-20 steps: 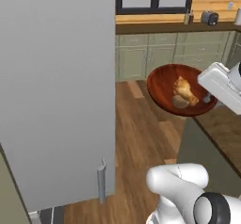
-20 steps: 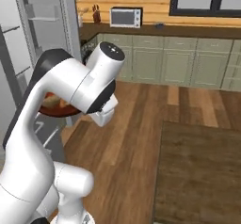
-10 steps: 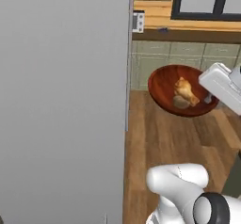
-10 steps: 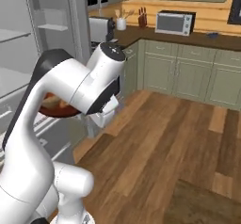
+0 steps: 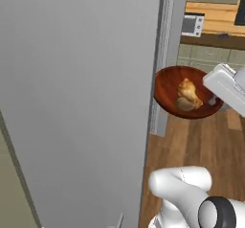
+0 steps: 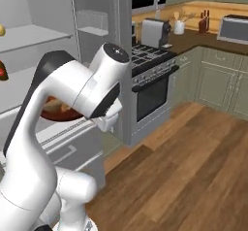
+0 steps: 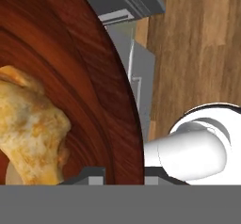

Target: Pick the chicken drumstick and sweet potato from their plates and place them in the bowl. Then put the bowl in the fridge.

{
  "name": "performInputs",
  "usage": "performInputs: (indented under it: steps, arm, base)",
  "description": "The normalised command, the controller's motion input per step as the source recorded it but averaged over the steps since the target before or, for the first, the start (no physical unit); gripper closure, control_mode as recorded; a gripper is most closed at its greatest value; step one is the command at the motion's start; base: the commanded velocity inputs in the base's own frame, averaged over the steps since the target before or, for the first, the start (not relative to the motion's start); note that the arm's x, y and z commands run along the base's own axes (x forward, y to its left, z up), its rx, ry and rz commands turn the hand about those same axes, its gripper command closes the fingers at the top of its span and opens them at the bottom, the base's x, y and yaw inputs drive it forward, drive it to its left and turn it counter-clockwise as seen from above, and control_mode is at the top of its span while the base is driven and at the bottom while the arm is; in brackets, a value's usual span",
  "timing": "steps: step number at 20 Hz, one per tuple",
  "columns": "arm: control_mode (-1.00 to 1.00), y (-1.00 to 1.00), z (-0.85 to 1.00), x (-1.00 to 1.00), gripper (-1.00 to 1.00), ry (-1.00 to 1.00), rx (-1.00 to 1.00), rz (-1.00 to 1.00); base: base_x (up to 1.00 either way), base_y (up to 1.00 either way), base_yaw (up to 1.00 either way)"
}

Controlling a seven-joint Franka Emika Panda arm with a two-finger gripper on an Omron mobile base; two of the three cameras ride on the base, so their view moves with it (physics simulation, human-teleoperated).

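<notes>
While the arm (image 6: pixel 72 87) held it in the air, the bowl (image 5: pixel 172 93) sat level beside the open fridge door (image 5: pixel 81 93), its near rim just off the door's edge in the left base view. End effector (image 7: pixel 123 173) was clamped on the bowl's rim: one fingertip inside the wall, the other outside, rim between them in the hand view. The chicken drumstick (image 5: pixel 189 92) lay in the bowl's bottom, with a duller tan piece, apparently the sweet potato (image 5: pixel 184 104), touching it on the near side. In the hand view the drumstick (image 7: pixel 30 129) filled the lower left of the bowl (image 7: pixel 80 77), wood floor (image 7: pixel 197 44) at the upper right.

From the right base view the bowl (image 6: pixel 57 110) showed as a red-brown sliver behind the forearm, level with the fridge's pale drawers (image 6: pixel 63 142) and under the white shelves (image 6: pixel 34 36). The fridge (image 6: pixel 48 50) stood open. Stove (image 6: pixel 152 60), toaster (image 6: pixel 154 32) and microwave (image 6: pixel 234 28) stood on the worktop (image 6: pixel 193 36) run further back, well apart from the bowl.
</notes>
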Motion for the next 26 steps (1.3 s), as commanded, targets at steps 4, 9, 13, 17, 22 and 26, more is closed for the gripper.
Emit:
performInputs:
  steps: [4,9,13,17,22,26]
  arm:
    - [1.0,0.0,0.0,0.0,1.0,0.0,0.0,0.0]
    - [1.0,0.0,0.0,0.0,1.0,0.0,0.0,0.0]
    - [1.0,0.0,0.0,0.0,1.0,0.0,0.0,0.0]
    - [1.0,0.0,0.0,0.0,1.0,0.0,0.0,0.0]
    - [1.0,0.0,0.0,0.0,1.0,0.0,0.0,0.0]
    - [1.0,0.0,0.0,0.0,1.0,0.0,0.0,0.0]
  base:
    - [0.98,-0.26,0.45]
    - [0.37,-0.05,0.37]
    - [0.0,0.12,0.39]
    - [0.2,0.0,0.59]
    - [0.27,-0.01,0.7]
    - [0.27,-0.24,0.6]
